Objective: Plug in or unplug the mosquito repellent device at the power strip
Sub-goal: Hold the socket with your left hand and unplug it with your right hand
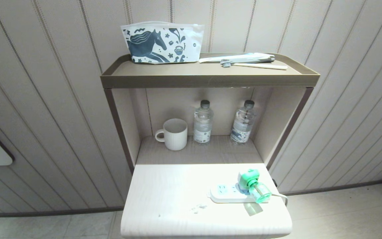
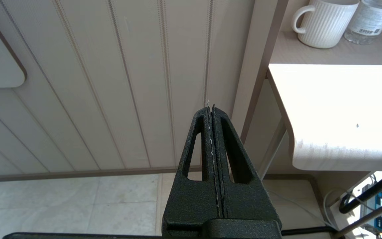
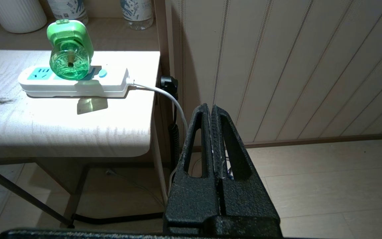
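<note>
The mosquito repellent device, green head with a translucent green bottle, sits plugged into the white power strip near the right front of the pale table. In the right wrist view the device stands on the strip, whose white cord drops over the table's edge. My right gripper is shut and empty, low beside the table's right side, well away from the strip. My left gripper is shut and empty, low by the table's left side. Neither arm shows in the head view.
A white ribbed mug and two clear water bottles stand on the shelf behind the table. A printed pouch and toothbrushes lie on the top shelf. Panelled wall behind, tiled floor below, black cable at the table's right side.
</note>
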Robot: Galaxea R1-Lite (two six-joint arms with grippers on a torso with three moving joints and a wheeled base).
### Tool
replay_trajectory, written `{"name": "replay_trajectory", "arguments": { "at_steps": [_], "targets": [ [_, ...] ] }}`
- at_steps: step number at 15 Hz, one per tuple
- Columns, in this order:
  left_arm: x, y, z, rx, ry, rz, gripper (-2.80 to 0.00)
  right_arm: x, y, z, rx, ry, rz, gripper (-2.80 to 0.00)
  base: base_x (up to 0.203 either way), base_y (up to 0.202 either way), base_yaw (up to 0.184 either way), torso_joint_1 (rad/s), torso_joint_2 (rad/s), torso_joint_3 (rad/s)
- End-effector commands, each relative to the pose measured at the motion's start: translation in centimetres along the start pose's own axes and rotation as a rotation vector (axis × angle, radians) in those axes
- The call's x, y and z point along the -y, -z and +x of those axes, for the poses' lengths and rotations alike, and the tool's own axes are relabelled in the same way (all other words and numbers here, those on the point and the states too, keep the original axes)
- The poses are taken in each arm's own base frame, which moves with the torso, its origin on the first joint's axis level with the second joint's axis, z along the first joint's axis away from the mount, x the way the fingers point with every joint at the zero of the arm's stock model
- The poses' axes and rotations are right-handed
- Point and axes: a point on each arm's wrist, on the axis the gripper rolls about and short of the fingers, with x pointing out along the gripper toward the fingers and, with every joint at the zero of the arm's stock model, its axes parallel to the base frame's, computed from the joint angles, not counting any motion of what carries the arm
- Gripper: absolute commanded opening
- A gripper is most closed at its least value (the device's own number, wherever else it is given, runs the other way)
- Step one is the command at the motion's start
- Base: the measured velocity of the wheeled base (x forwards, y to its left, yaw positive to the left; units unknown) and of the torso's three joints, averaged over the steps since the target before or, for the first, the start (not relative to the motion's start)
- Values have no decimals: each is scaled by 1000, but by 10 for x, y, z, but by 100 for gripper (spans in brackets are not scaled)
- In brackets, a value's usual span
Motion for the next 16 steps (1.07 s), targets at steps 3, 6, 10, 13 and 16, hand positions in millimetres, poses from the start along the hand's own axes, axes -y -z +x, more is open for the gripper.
{"name": "replay_trajectory", "arguments": {
  "at_steps": [3,6,10,13,16],
  "targets": [
    [0,0,0,-1,-1,0,-280,0,0,0,-1,-1,0,-280,0,0,0,0,0,0],
    [0,0,0,-2,1,0,-280,0,0,0,-2,-5,-3,-280,0,0,0,0,0,0],
    [0,0,0,-2,0,0,-280,0,-3,-1,7,6,-18,-280,0,0,0,0,0,0],
    [0,0,0,-2,-1,0,-280,-1,-49,-24,95,3,-18,-280,0,0,0,0,0,0],
    [0,0,0,-2,-1,2,-280,-3,-103,-50,69,-35,-17,-280,0,0,0,0,0,0]
  ]
}}
